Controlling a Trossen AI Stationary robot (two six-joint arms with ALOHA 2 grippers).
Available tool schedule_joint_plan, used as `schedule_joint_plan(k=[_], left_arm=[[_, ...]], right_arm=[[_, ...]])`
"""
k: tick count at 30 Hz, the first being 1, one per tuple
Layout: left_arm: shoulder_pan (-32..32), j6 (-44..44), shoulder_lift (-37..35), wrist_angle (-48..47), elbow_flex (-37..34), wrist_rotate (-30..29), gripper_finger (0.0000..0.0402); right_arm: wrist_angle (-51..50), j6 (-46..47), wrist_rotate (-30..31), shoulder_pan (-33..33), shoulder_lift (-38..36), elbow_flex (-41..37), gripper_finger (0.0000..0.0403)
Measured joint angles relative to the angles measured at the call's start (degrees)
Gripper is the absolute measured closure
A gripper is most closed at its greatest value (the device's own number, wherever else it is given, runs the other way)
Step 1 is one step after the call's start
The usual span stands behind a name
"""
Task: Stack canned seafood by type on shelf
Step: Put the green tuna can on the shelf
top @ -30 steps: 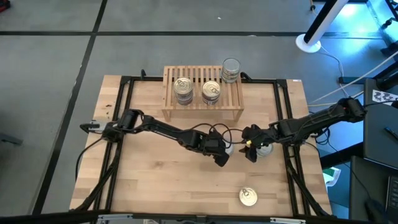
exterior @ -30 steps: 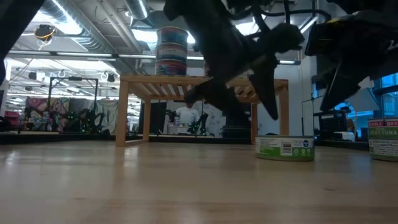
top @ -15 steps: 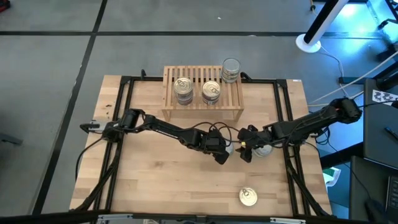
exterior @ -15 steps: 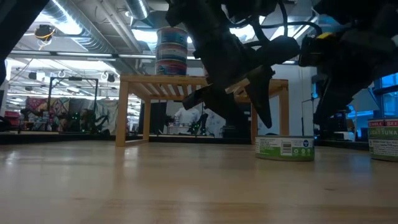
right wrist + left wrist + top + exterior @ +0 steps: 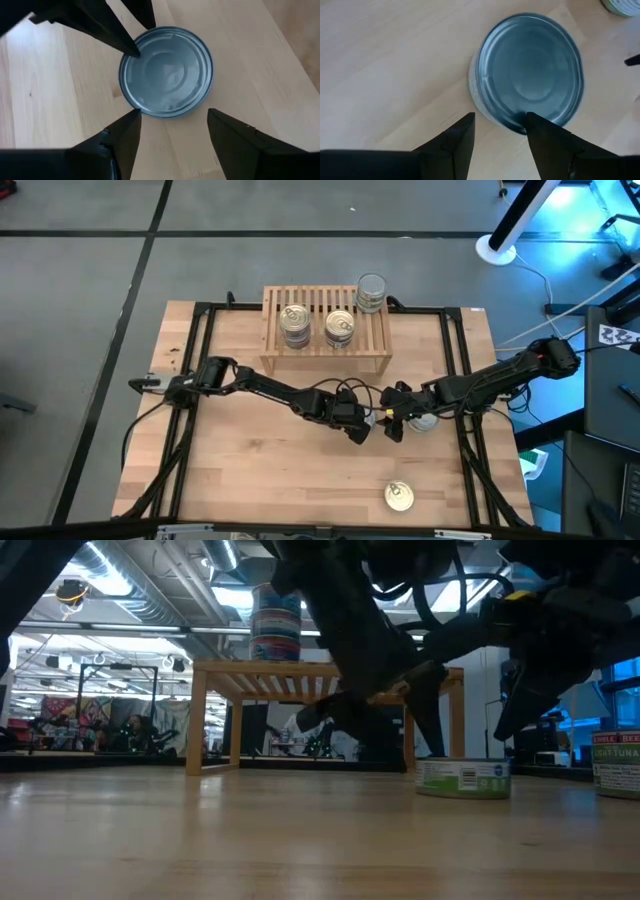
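Observation:
A short tin with a silver-grey lid stands upright on its base on the table, right of centre, between my two grippers. My left gripper is down at the tin's edge, open, one finger over the lid and one beside the wall. My right gripper hovers open just short of the same tin, touching nothing. On the shelf at the far side stand three stacks of tins. My left gripper comes slanting down from the table's left. One fingertip rests on the near edge of the tin's lid. The other fingertip stands outside the tin's wall, apart from it. The tin sits flat on the table.
A second tin stands under my right arm, and a gold-lidded one lies near the table's front edge. Black frame rails run along the table's sides. Bare wood lies to the front left.
My left gripper has sunk onto the silver-lidded tin's edge. My right gripper has come down and a little toward the table's left, closer to the same tin.

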Motion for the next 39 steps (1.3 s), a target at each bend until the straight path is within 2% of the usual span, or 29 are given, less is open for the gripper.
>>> schedule_joint_plan(k=[9, 15, 22, 34, 39], left_arm=[[0.00, 0.52, -0.23, -1.16, -0.07, 0.96, 0.0231], [-0.13, 0.69, -0.28, -1.47, -0.11, 2.13, 0.0237], [-0.80, 0.89, -0.31, -1.36, -0.11, 3.45, 0.0300], [-1.14, 6.77, -0.33, -1.40, -0.14, 5.48, 0.0389], [-1.16, 8.33, -0.33, -1.42, -0.15, 5.51, 0.0397]], right_arm=[[-0.39, 0.00, -0.32, 0.00, -0.02, 0.00, 0.0173], [-0.72, 0.05, -4.90, 0.00, -0.02, 0.00, 0.0173], [-0.74, 0.09, -5.60, 0.00, -0.02, 0.00, 0.0173], [-0.74, 0.40, -6.10, 0.00, -0.02, 0.00, 0.0173], [-0.74, 0.65, -6.11, 0.00, -0.02, 0.00, 0.0173]])
